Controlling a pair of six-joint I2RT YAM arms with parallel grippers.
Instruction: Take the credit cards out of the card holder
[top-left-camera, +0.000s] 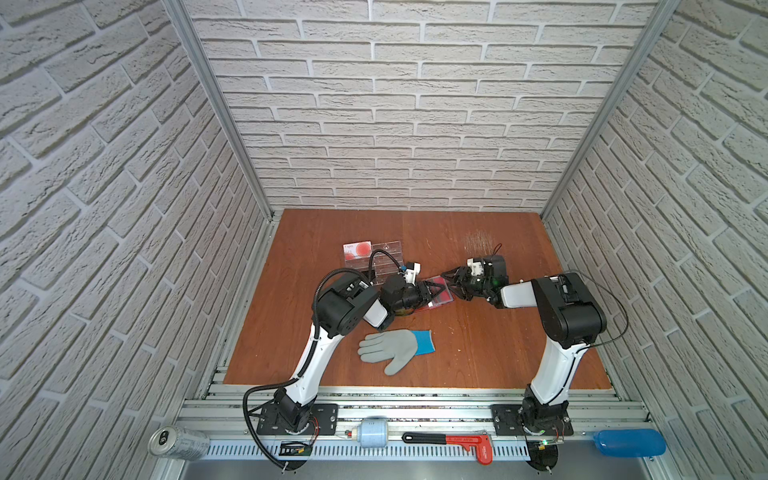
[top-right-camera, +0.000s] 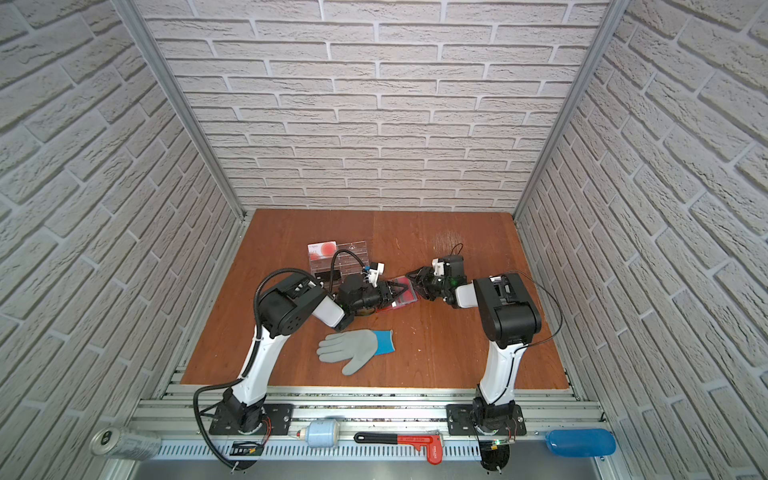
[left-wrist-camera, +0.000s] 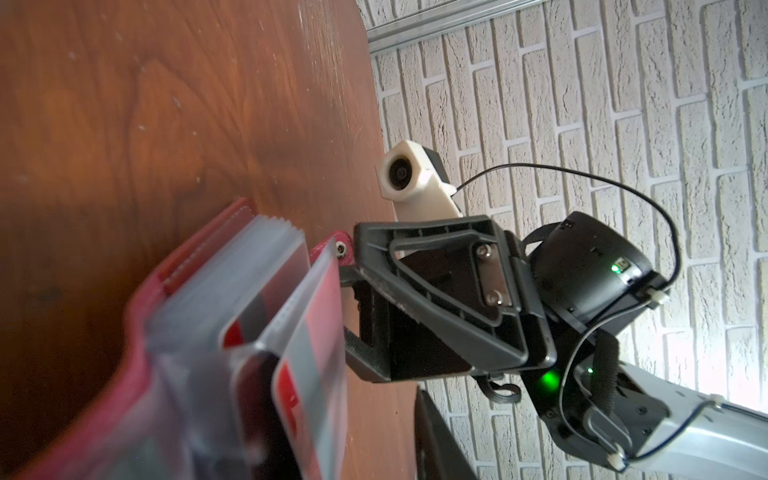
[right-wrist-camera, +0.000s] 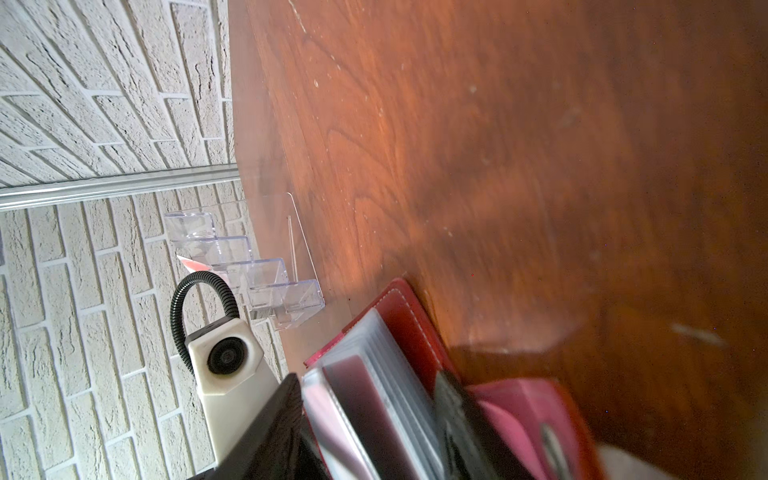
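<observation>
While the card holder (top-left-camera: 445, 297) lies spread open on its dark red cover near the middle of the worktop (top-left-camera: 498, 340), its clear sleeves stand fanned up off the wood. Red credit cards (left-wrist-camera: 286, 390) show through them, tucked inside, too blurred to read. In from the left reaches the left claw (top-left-camera: 436, 291), partly closed with a finger on each side of a bunch of those sleeves, so that's a pinch on the holder's pages. Facing it from the opposite side, the right claw (left-wrist-camera: 349, 309) has its jaws well apart and grips nothing. One of its fingers sits right against the holder's snap tab (left-wrist-camera: 341, 248), with a sleeve edge at the mouth of the gap. Just behind the left arm is a clear tiered stand (top-left-camera: 384, 266), with a white card with red circles (top-left-camera: 357, 249) at its far end. Nearer the front, a grey glove (top-left-camera: 395, 349) with a blue cuff lies flat, well apart from the holder.
</observation>
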